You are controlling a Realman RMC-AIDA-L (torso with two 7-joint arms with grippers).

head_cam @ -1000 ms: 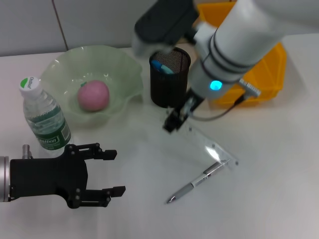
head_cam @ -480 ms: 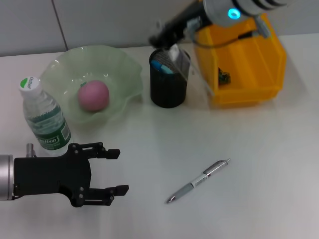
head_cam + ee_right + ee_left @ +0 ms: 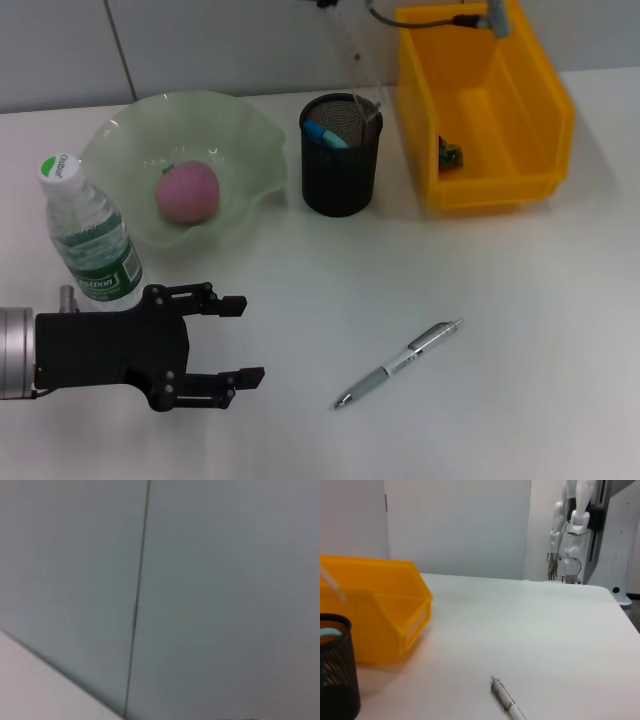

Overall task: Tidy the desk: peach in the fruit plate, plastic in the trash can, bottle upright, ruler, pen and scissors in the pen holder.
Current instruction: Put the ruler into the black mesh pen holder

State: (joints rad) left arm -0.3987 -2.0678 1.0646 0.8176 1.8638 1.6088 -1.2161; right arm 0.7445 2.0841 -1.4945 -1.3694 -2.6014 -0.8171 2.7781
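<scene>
A clear ruler (image 3: 358,62) stands tilted, its lower end in the air above the black mesh pen holder (image 3: 341,170) and its upper end running out of the head view's top, where my right gripper is out of sight. A blue-handled thing (image 3: 324,133) sits in the holder. On the table a silver pen (image 3: 398,364) lies free. The pink peach (image 3: 187,192) rests in the green fruit plate (image 3: 246,129). Beside it the bottle (image 3: 88,238) stands upright. My left gripper (image 3: 248,340) is open at the front left, empty. The left wrist view shows the pen (image 3: 507,703) and holder (image 3: 337,680).
A yellow bin (image 3: 520,90) stands right of the pen holder with a small dark scrap (image 3: 449,153) inside. My right arm's cable (image 3: 470,18) shows above the bin. The right wrist view shows only a grey wall with a seam and a corner of the table. Bare table lies around the pen.
The right arm lifted the ruler off the table, carried it over the pen holder and rose out of view. My left gripper crept slightly to the right.
</scene>
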